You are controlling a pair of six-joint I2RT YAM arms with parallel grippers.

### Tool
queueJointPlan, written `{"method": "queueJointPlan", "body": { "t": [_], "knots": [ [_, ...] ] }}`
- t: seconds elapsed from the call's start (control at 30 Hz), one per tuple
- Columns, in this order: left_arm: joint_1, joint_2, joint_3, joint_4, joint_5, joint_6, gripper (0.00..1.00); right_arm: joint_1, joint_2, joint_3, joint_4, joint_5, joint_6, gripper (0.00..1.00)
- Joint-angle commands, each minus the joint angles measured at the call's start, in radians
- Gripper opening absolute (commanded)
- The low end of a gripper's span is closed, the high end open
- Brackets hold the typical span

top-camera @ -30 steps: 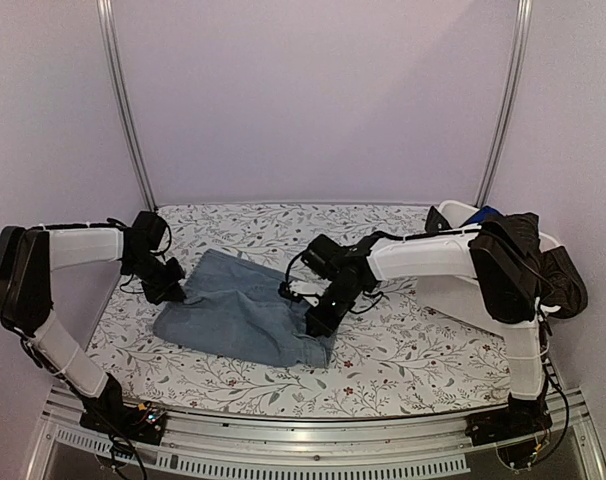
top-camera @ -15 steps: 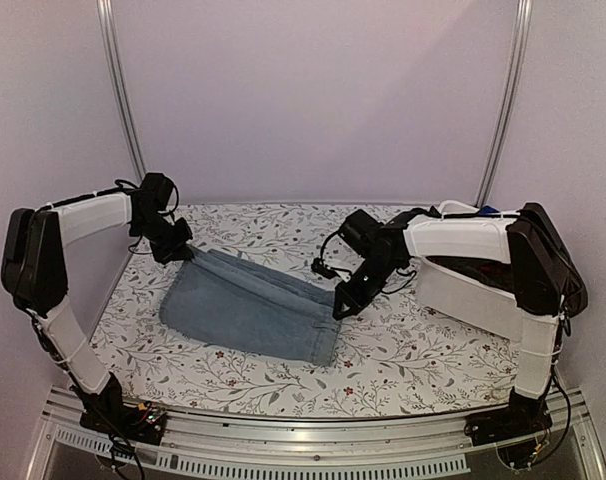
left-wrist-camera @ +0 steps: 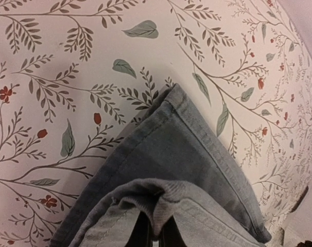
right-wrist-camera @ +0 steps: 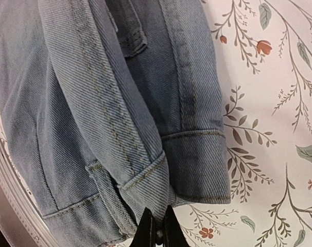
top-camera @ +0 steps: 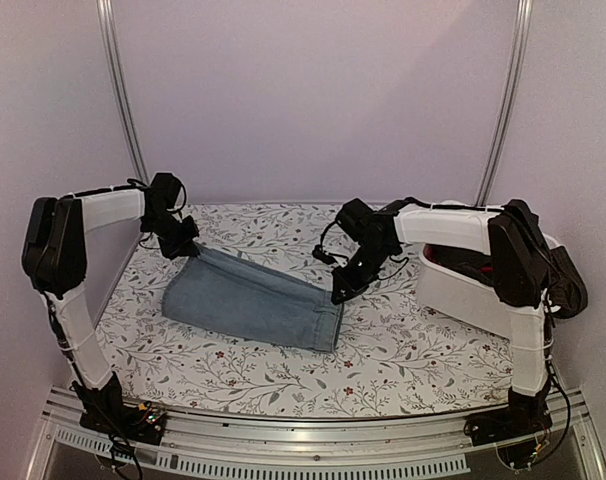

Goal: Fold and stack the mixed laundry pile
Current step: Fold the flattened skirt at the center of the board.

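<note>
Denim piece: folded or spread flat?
Folded: the denim piece shows doubled layers in both wrist views, far corners pinched by the left gripper and right gripper.

Built of smooth white link shells (top-camera: 108,207) between bulky black joint housings (top-camera: 53,245), trailing thin black cables (top-camera: 319,252) near wrists and bases, tipped with slim black end effector fingers (right-wrist-camera: 145,231).
</note>
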Motion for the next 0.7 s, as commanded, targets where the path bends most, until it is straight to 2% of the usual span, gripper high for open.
{"method": "queueJointPlan", "body": {
  "t": [0.0,0.53,0.6,0.63,0.67],
  "knots": [
    [0.03,0.046,0.043,0.068,0.01,0.012,0.0,-0.03,0.042,0.04,-0.036,0.044,0.022,0.0],
    [0.048,0.189,0.132,0.088,0.023,0.032,0.0,-0.056,0.123,0.103,-0.02,0.054,0.041,0.02],
    [0.05,0.197,0.135,0.094,0.023,0.034,0.0,-0.056,0.132,0.106,-0.018,0.057,0.042,0.06],
    [0.052,0.202,0.14,0.091,0.018,0.036,0.02,-0.057,0.135,0.112,-0.024,0.068,0.042,0.11],
    [0.055,0.204,0.147,0.086,0.017,0.039,0.09,-0.057,0.14,0.124,-0.037,0.081,0.042,0.15]
  ]
}}
